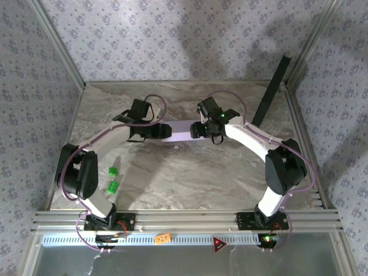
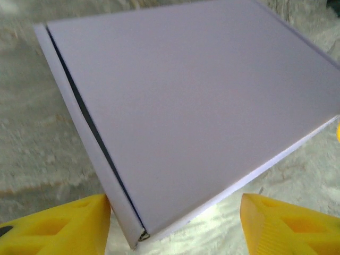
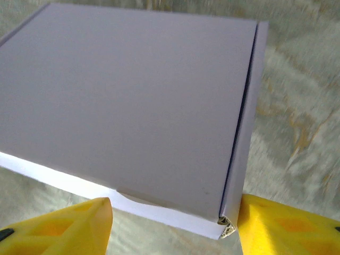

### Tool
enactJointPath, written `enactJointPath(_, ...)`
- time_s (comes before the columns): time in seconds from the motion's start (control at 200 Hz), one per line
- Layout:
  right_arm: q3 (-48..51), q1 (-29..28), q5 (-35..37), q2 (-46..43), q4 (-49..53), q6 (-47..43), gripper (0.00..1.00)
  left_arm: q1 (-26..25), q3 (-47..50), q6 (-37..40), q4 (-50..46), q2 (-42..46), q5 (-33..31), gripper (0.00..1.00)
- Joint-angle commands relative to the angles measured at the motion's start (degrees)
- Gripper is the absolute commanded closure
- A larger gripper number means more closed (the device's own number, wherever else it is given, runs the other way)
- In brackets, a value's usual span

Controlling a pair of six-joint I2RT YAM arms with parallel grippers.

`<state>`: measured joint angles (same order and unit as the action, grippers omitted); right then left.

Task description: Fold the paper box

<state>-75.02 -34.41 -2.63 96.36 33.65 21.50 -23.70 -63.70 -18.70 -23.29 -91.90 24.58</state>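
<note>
Jaws apart on both arms, folks, and the box is held up between them. Left jaws first: from the left wrist, the two yellow fingers (image 2: 58,226) stand wide. The paper box (image 2: 196,106) lies just ahead of them, closed up flat, lavender face up, with one corner poking down into the gap between the tips. That corner sits nearer the left-hand finger, close beside it, with bare desk showing between the box and the other finger. A dark slit runs along the box's side flap, up and away from that corner.

Over to the right jaws, and it's the same story: fingers (image 3: 287,228) spread, the box right in front of them. Its near corner lies hard by the inner side of the right-hand finger, touching or just off, I cannot tell. Its long near edge runs off past the other finger's tip. There's a dark seam along the flap on that side too, and a small opening at the fold of the corner.

From above, the box is held above the marbled desk (image 1: 190,172) squarely between the two sets of jaws, one at each end. Two small green blocks (image 1: 113,171) sit well off from the left jaws, back toward that arm's base. A long black panel (image 1: 270,92) leans in the corner beyond the right jaws, well apart.
</note>
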Motion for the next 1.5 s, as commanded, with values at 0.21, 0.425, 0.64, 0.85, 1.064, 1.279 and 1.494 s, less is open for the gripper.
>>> enactJointPath(0.21,15.12,-3.69,-7.96,-5.11,-10.01,8.49,0.35,-1.87,12.67,-5.27,7.7,6.57,7.19,0.34)
enactJointPath(0.425,18.23,-3.48,-8.79,-6.57,-10.75,8.46,0.34,-1.7,14.6,-5.32,5.99,9.43,5.24,0.33)
enactJointPath(0.64,17.46,-0.07,-10.91,-8.4,-8.33,6.09,0.27,1.08,12.65,-4.78,3.19,10.52,2.83,0.31)
enactJointPath(0.85,13.49,4.42,-17.73,-2.47,-8.73,3.48,0.27,2.76,8.09,-3.41,1.82,4.74,3.57,0.31)
enactJointPath(1.064,7.96,5.85,-20.26,4.64,-9.26,2.91,0.28,3.41,3.67,-3.88,2.68,-2.36,7.85,0.33)
enactJointPath(1.279,5.26,5.13,-21.01,6.39,-10.09,4.16,0.3,3.4,2.29,-5.03,4.11,-5.35,10.21,0.37)
enactJointPath(1.494,5.2,4.53,-19.55,6.74,-8.93,4.17,0.3,3.48,3.23,-4.68,3.5,-3.15,8.37,0.38)
